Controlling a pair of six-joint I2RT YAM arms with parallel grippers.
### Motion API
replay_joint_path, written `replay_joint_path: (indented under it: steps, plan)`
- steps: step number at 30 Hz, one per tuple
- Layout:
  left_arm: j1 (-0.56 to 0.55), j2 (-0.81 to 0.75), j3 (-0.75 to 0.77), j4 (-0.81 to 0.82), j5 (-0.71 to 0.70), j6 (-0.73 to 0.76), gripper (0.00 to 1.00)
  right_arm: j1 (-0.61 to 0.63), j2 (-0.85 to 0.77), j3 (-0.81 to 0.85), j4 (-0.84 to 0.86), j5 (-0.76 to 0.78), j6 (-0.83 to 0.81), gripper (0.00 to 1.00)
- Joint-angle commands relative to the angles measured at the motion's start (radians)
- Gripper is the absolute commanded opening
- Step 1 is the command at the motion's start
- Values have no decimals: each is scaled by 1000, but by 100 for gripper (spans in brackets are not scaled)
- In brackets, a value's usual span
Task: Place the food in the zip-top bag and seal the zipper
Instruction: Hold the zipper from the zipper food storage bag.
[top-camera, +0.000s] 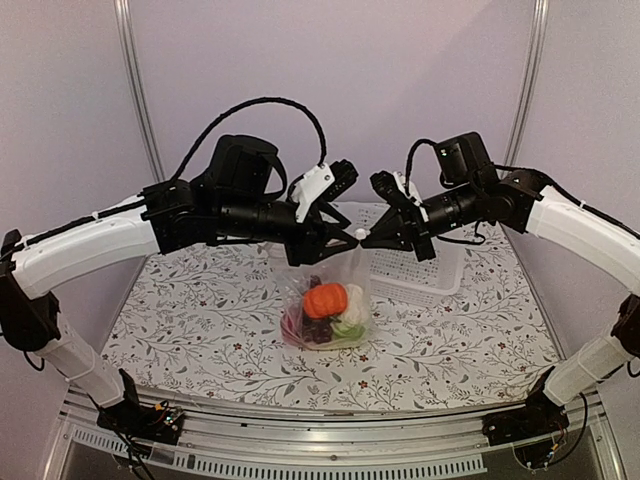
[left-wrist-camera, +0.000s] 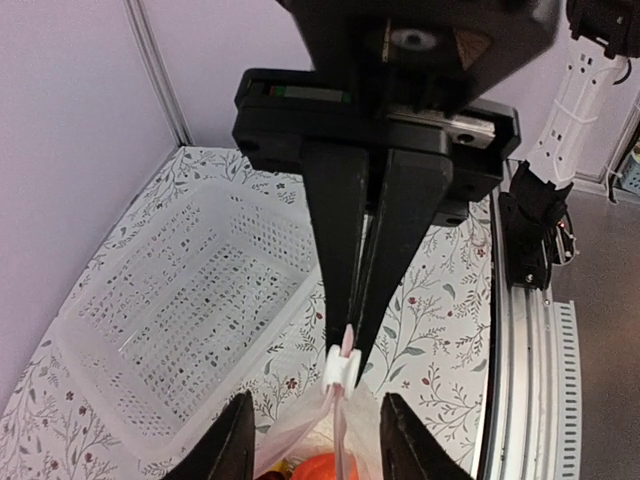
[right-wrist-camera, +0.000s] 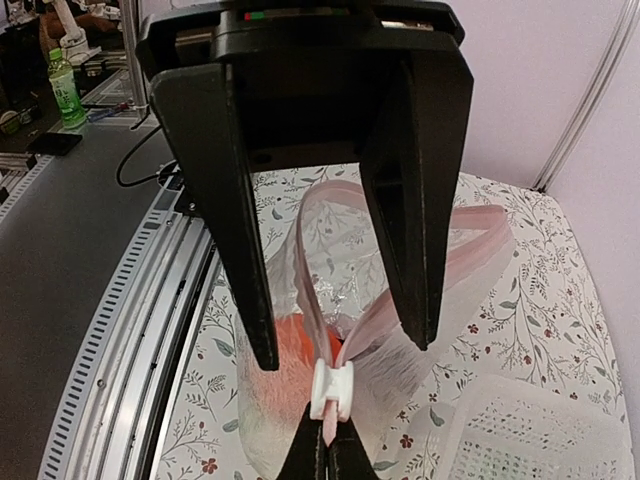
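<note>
The clear zip-top bag (top-camera: 335, 285) hangs above the table between my two grippers, its bottom resting on the cloth. Inside it are an orange fruit (top-camera: 325, 299), white cauliflower (top-camera: 355, 300) and dark grapes (top-camera: 318, 331). My right gripper is shut on the pink end tab of the zipper, just beyond the white slider (left-wrist-camera: 343, 367). My left gripper is open, its fingers (right-wrist-camera: 240, 290) standing either side of the bag's mouth. The two zipper strips (right-wrist-camera: 320, 290) spread apart behind the slider (right-wrist-camera: 332, 388), so the mouth is open.
A white lattice basket (top-camera: 430, 272) stands behind the bag at the right and also shows in the left wrist view (left-wrist-camera: 180, 300). A floral cloth (top-camera: 200, 320) covers the table. A metal rail (top-camera: 320, 425) runs along the near edge.
</note>
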Motion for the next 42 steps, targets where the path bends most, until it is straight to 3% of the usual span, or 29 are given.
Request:
replay_joint_path:
  steps: [1,11,33,42]
  plan:
    - [16,21,34,-14,63,17,41,5,-43,-11,11,-9,-11,0]
    - [38,63,65,-7,130,17,34,6,-51,-24,10,-3,-18,0]
    - [66,90,80,-14,189,24,0,-3,-45,-34,42,24,17,0]
    - [96,79,70,-33,175,7,0,-81,-67,-54,75,5,59,0]
